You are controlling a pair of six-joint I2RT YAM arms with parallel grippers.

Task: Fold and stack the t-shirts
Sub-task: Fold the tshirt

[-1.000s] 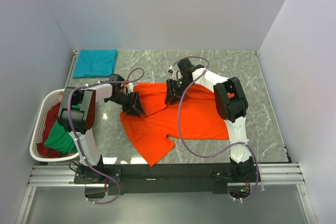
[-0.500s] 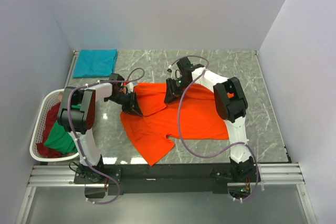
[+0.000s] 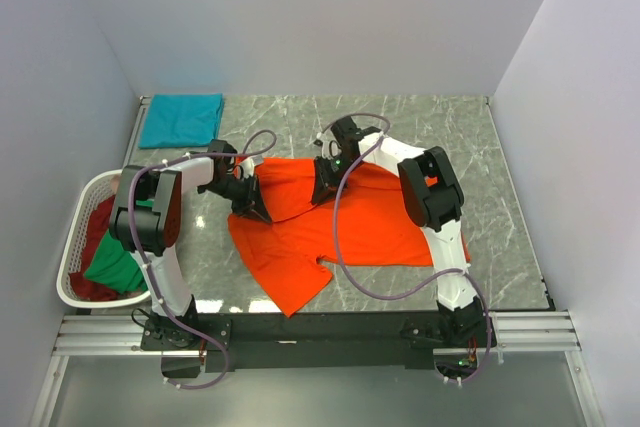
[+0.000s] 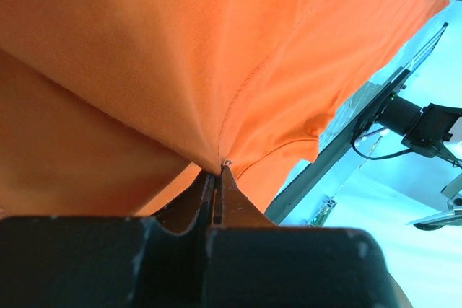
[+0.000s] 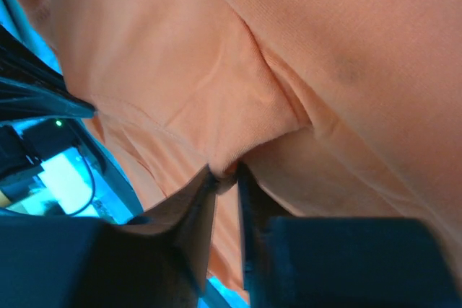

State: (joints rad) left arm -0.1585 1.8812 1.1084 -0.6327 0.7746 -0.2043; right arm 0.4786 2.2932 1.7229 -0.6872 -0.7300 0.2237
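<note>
Basket of white slatted plastic sits at the left edge of the marble table, toward the near corner. Inside it lies a crumpled green t-shirt at the near end. A dark red t-shirt bunches along the far and left sides, seemingly partly under the green one, though the top view is too small to be sure.

The teal t-shirt lies folded flat in the far left corner. The orange t-shirt is spread across the middle of the table.

The left gripper is clenched on a seam of the orange cloth near the shirt's left edge. The right gripper pinches a raised fold near its far edge.
</note>
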